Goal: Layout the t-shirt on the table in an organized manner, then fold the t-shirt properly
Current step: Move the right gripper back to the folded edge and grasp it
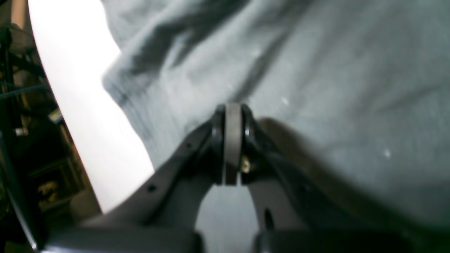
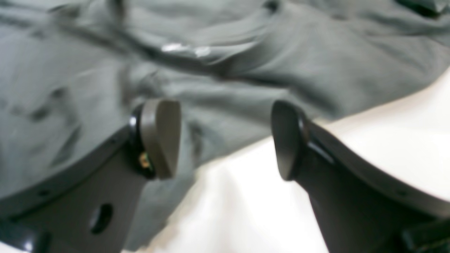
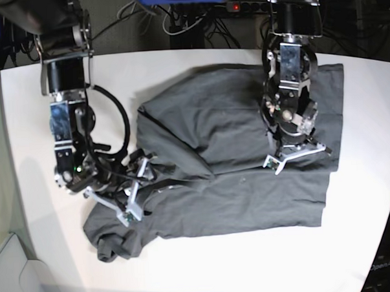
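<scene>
Right gripper (image 2: 225, 140) has its jaws spread wide with nothing between them, and it hangs low over the edge of the t-shirt (image 3: 234, 157), where the grey cloth meets the white worktop (image 3: 26, 127). In the right wrist view one pad stands over cloth and the other over bare worktop, so the shirt's border runs across the gap between them. Whether the pads touch the fabric I cannot tell, because this view is blurred.

Left gripper (image 1: 232, 140) has its pads pressed together. In its own wrist view no cloth shows between them; the gripper is above the shirt's body, near the fold line where an upper layer lies over a lower one.

The shirt lies in the middle of the worktop, partly folded. Its long axis goes across the base view, from the bunched, crumpled end near the right arm to the straighter end beside the left arm. The lower layer is a flat band toward the front of the worktop.

The crumpled corner lies just in front of the right gripper and slightly toward the front edge, so this arm is clearly the nearer one for it. I judge the next move needs this gripper to reach along the shirt's border toward that bunch and pull it outward, away from the left arm.
</scene>
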